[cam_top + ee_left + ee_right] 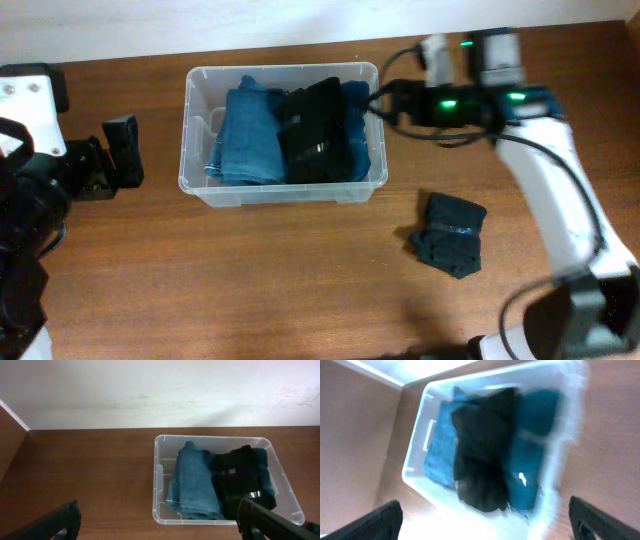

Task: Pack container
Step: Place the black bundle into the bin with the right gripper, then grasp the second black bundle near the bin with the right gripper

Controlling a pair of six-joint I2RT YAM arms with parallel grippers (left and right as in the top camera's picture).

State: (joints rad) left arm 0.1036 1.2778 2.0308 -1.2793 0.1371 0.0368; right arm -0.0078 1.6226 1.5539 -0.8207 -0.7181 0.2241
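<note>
The clear plastic container (pixel 195 150) stands at the middle back of the table and holds folded blue jeans (pixel 245 135) with a black garment (pixel 318 130) beside them. It also shows in the left wrist view (pixel 160 485) and, blurred, in the right wrist view (pixel 420 445). A dark folded garment (pixel 450 235) lies on the table to the container's right front. My right gripper (pixel 485 520) is open and empty, just right of the container's back right corner (pixel 385 100). My left gripper (pixel 160 522) is open and empty, left of the container (pixel 125 150).
The table is brown wood (pixel 250 280). A pale wall (pixel 150 390) runs along the back edge behind the container. My right arm (pixel 550 190) reaches over the right side of the table, above and beside the dark garment.
</note>
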